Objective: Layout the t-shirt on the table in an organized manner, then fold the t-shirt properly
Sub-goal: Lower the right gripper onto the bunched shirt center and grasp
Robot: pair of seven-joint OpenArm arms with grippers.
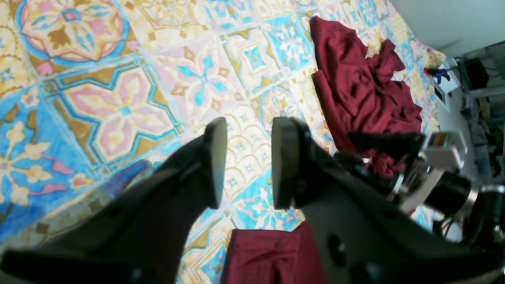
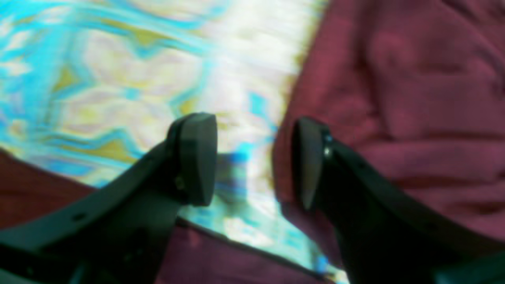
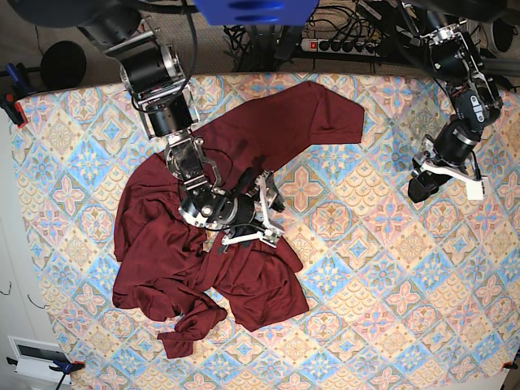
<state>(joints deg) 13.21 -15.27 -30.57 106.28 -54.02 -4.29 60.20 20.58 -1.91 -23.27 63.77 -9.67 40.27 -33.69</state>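
Finding one, scene left: the t-shirt (image 3: 203, 252) lies crumpled on the left half of the table (image 3: 390, 309), unspread and unfolded. The bulk of it is bunched toward the near left. One flatter panel reaches up to the far centre, ending near the table's far edge. Its long axis therefore runs diagonally, from near left to far centre-right. Which end is collar and which is hem cannot be told from the heap.

Finding two: the right gripper (image 3: 258, 213) sits low over the middle of the garment. In the right wrist view its jaws stand parted with nothing between them. One pad (image 2: 307, 161) is against a fabric edge, and bare tablecloth shows in the gap. It is released, not grasping. The cloth lies directly at and to one side of these jaws, so this arm is plainly the nearer one.

Finding three, scene right: the left gripper (image 3: 424, 188) hangs over bare table, well apart from the shirt. Its jaws are partly parted and hold nothing. The garment lies away to scene left.

Judgement: layout has barely begun. The next grasp likely falls to the right arm, on that adjoining edge.
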